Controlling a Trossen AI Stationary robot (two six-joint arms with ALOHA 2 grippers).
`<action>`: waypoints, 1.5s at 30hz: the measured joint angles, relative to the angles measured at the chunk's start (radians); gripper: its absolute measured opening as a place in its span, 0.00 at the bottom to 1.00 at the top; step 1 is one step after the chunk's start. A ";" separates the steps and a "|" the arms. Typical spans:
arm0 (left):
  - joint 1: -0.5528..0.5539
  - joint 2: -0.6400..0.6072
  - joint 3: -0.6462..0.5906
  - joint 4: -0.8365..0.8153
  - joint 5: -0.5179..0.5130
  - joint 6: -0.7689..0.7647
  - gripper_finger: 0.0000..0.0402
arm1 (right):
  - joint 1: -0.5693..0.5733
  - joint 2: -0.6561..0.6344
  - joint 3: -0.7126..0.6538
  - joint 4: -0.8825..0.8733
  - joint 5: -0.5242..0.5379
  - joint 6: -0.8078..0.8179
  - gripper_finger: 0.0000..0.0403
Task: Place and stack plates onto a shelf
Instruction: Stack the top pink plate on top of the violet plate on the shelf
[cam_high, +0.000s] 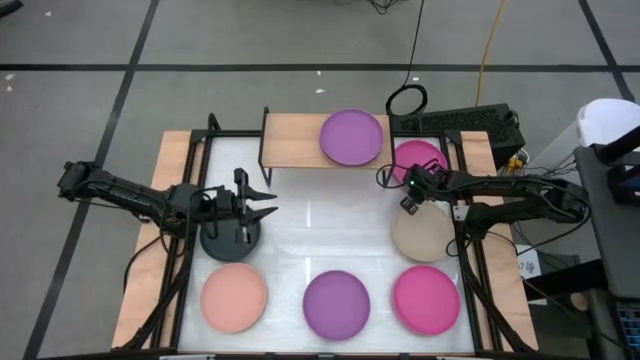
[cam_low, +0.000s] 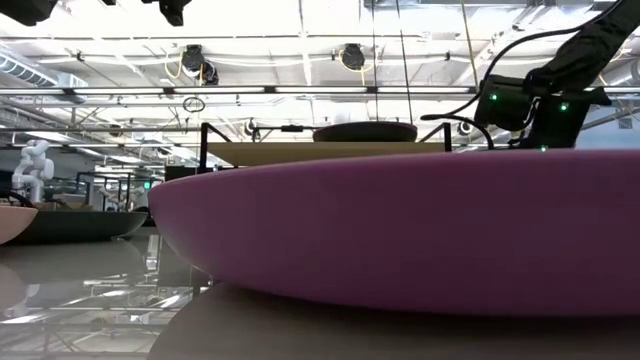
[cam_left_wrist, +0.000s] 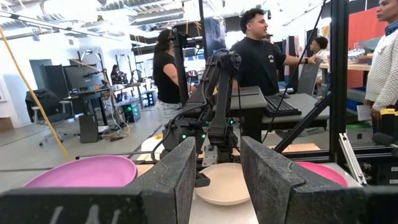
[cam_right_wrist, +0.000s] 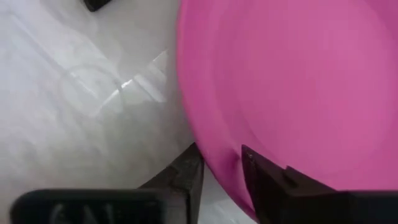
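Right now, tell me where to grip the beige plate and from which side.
Judging by the high view, take the beige plate at its raised rim on the centre-facing edge, where bare table adjoins it. It lies flat, so only the rim offers a hold; one jaw inside, one outside.

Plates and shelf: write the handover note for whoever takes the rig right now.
Right hand: over the table by the shelf's right end, fingers straddling the rim of a pink plate, one each side; grip not confirmed.
Left hand: open, empty, above the black plate at left.
Shelf: one purple plate on its right half; left half bare.
On the table: beige plate, salmon plate, second purple plate, second pink plate.
Done: one plate shelved. Left: the other six.
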 joint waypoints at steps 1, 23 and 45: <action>0.000 0.000 0.000 0.000 0.000 0.000 0.33 | 0.000 0.000 0.000 0.001 -0.010 -0.001 0.18; 0.000 0.000 0.000 -0.016 0.000 -0.015 0.33 | 0.000 -0.229 0.043 0.062 -0.035 0.176 0.00; 0.001 0.000 0.000 0.001 -0.001 0.006 0.33 | 0.009 -0.451 0.295 0.343 0.038 -0.068 0.00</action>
